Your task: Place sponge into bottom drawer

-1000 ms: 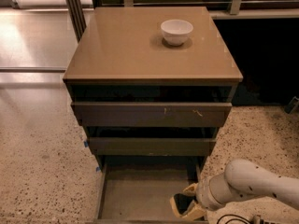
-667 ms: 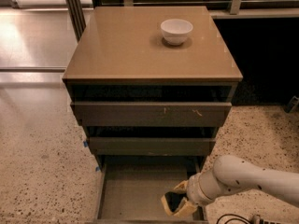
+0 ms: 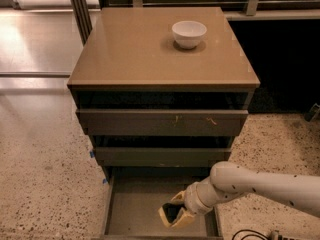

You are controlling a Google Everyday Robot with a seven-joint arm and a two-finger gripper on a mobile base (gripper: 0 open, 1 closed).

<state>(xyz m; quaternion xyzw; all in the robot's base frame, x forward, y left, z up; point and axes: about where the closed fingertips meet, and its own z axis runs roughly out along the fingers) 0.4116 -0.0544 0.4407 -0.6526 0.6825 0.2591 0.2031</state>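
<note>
The bottom drawer (image 3: 135,206) is pulled open at the foot of the cabinet, and its flat grey floor shows. My gripper (image 3: 173,213) reaches in from the right on its white arm and hangs just above the right part of the drawer floor. Its yellow foam pads (image 3: 181,220) are closed around a small dark block, the sponge (image 3: 171,211). Only the sponge's dark face shows between the pads.
A white bowl (image 3: 189,33) stands on the brown cabinet top (image 3: 140,54). The two upper drawers (image 3: 160,123) are nearly closed. Speckled floor lies on both sides. Dark cables (image 3: 250,234) lie at the bottom right.
The gripper has moved left over the open bottom drawer, from near its right side toward the middle, still with the dark block between its pads.
</note>
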